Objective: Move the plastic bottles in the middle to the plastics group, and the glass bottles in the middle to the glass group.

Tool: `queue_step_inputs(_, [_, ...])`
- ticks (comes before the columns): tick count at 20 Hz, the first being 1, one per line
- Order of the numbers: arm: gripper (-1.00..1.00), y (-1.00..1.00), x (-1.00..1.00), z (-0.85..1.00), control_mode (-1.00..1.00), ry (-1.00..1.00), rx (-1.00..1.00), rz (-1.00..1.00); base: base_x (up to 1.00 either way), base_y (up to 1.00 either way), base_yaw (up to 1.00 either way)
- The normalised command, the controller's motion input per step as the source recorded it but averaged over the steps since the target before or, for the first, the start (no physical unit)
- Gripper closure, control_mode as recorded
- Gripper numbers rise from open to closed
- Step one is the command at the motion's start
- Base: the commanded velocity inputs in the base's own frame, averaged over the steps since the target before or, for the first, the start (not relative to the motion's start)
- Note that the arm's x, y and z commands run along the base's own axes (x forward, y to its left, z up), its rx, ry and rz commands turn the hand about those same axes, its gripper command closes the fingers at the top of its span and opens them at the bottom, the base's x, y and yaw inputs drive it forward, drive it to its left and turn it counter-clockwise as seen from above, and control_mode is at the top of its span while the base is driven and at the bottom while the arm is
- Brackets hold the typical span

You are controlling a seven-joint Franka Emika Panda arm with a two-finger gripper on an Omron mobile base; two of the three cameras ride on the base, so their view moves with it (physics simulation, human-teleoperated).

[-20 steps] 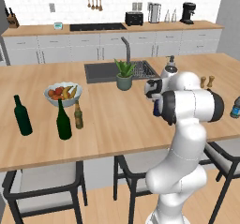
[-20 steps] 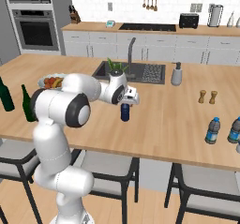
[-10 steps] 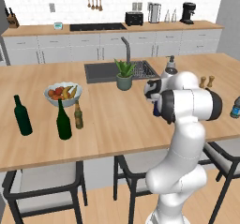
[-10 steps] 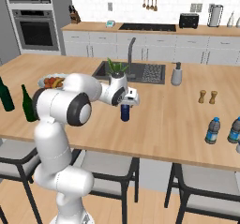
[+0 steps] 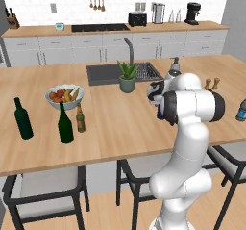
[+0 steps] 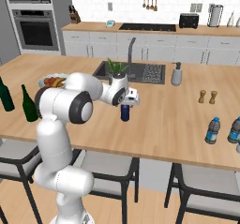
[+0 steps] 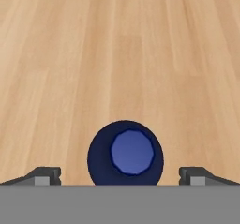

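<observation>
1. Island countertop point(image 6: 178, 120) is light wood planks, with a dark sink point(image 6: 140, 72) set into it, a faucet on its near side, and a potted plant point(image 5: 128, 77) at the sink's near edge.
2. My gripper point(image 7: 120, 175) hangs right over the dark-blue bottle point(image 7: 125, 153), fingers spread wide on either side and not touching it, so it's open.
3. That bottle point(image 6: 125, 112) stands upright mid-counter.
4. Amber bottle point(image 5: 80, 120) sits just beside a green wine bottle point(image 5: 65, 125), with a second one point(image 5: 22, 120) further left and a fruit bowl point(image 5: 64, 95) behind.
5. Clear plastic bottles point(image 6: 213, 130) are far right, near the wooden shakers point(image 6: 207, 96).
6. Back wall: white tile, grey cabinets, a toaster point(image 6: 189, 20) and a wall oven point(image 6: 36, 29).
</observation>
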Motion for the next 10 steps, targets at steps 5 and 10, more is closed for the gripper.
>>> queue_step_inputs(5, [-1.00, 0.00, 0.06, -0.15, -1.00, 0.00, 0.00, 0.02, 0.00, 0.00, 0.00])
queue_step_inputs(10, [-1.00, 0.00, 0.00, -0.03, -1.00, 0.00, 0.00, 0.02, 0.00, 0.00, 0.00])
